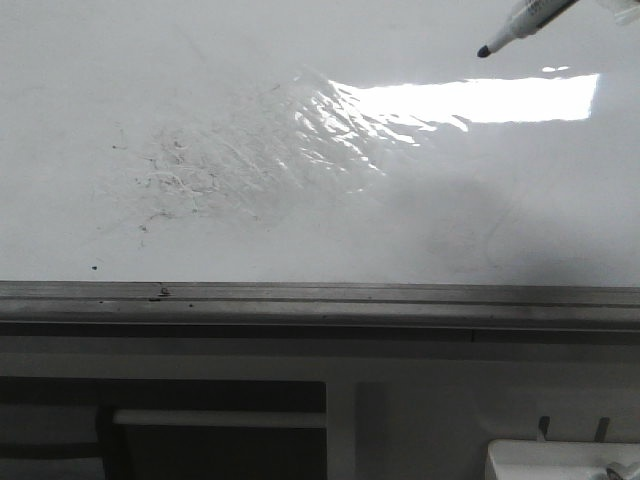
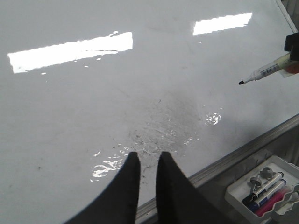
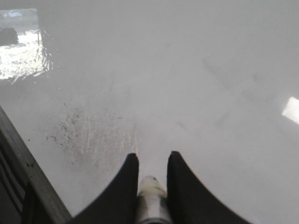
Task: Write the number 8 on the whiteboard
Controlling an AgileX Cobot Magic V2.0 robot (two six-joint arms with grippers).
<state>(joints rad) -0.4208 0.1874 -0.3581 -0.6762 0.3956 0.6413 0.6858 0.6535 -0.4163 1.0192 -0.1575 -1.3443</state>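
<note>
The glossy whiteboard (image 1: 130,90) lies flat, bearing grey smudges and wrinkled tape, with no 8 drawn.

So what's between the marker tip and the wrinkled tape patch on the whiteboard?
Only bare glossy whiteboard with a bright light reflection. In the front view, the marker tip hangs up and to the right of the tape patch; no ink line shows there.

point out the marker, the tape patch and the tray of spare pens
marker (image 2: 264,72), left wrist view, on its pale barrel
tape patch (image 1: 300,140), front view, on its wrinkled middle
tray of spare pens (image 2: 236,193), left wrist view, on its white rim
</note>
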